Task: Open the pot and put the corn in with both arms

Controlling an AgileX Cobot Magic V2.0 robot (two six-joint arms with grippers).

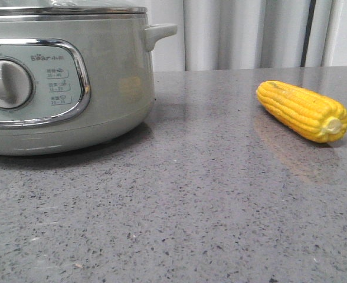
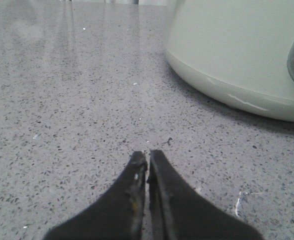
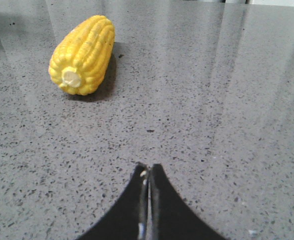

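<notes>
Both claws, left (image 2: 148,156) & right (image 3: 148,169), sat pinched closed, holding nothing, low over the speckled grey stone desk (image 1: 209,200). Lid was still on the big round sage-green electric pot (image 1: 61,82); left should prob. open wide first, then lift straight up, while right goes for the bright yellow corn cob (image 3: 83,54).

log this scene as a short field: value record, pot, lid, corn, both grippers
pot: sage-green Bear electric cooker, on the left of the grey speckled counter
lid: on, rim showing at the pot's top edge
corn: yellow cob lying on the counter to the right, apart from the pot, pale stub end toward the camera
left gripper: fingers together, empty, low over the counter near the pot
right gripper: fingers together, empty, short of the corn
</notes>
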